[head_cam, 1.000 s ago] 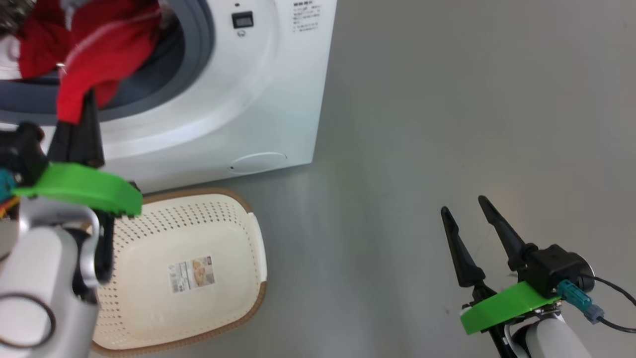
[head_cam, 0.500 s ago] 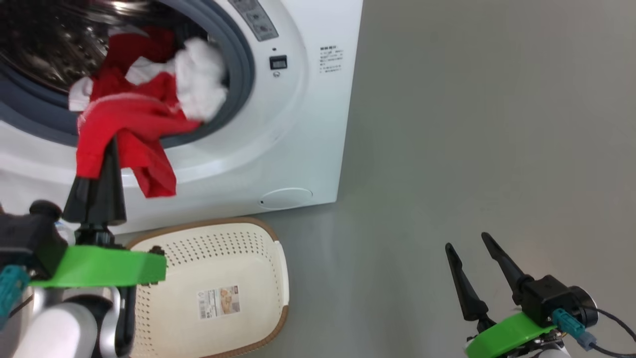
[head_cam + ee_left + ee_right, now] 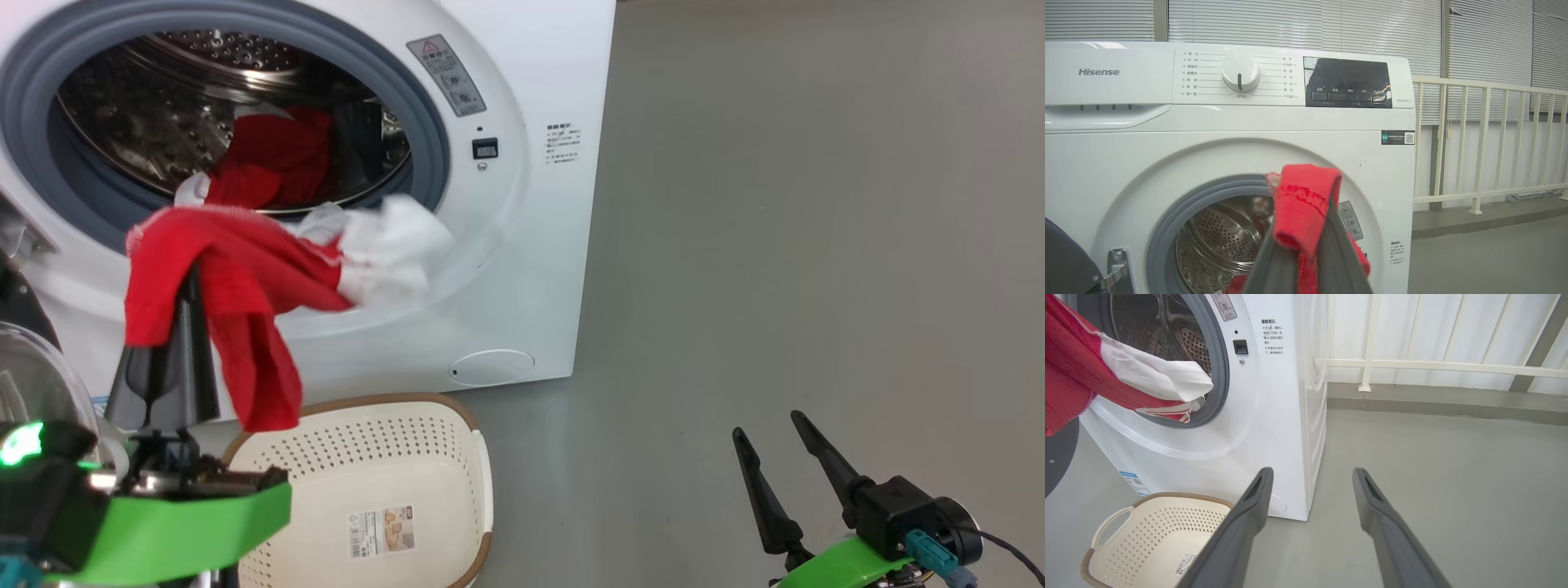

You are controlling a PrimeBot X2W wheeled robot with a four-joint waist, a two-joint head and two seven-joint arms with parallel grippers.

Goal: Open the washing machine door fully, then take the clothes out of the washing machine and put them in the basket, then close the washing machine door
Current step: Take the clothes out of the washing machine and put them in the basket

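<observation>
Head view: clothes (image 3: 237, 269) pinched in closed left gripper (image 3: 189, 294), draped over its tips, tail trailing at washing machine (image 3: 531, 269) mouth; held high above basket (image 3: 457, 408) far rim, likely to clear it before dropping. Right gripper (image 3: 767, 425) spread wide, empty, well apart.

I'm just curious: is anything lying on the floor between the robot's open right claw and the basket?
Nothing: bare grey floor lies between the right claw and the basket, as seen in the head view.
</observation>
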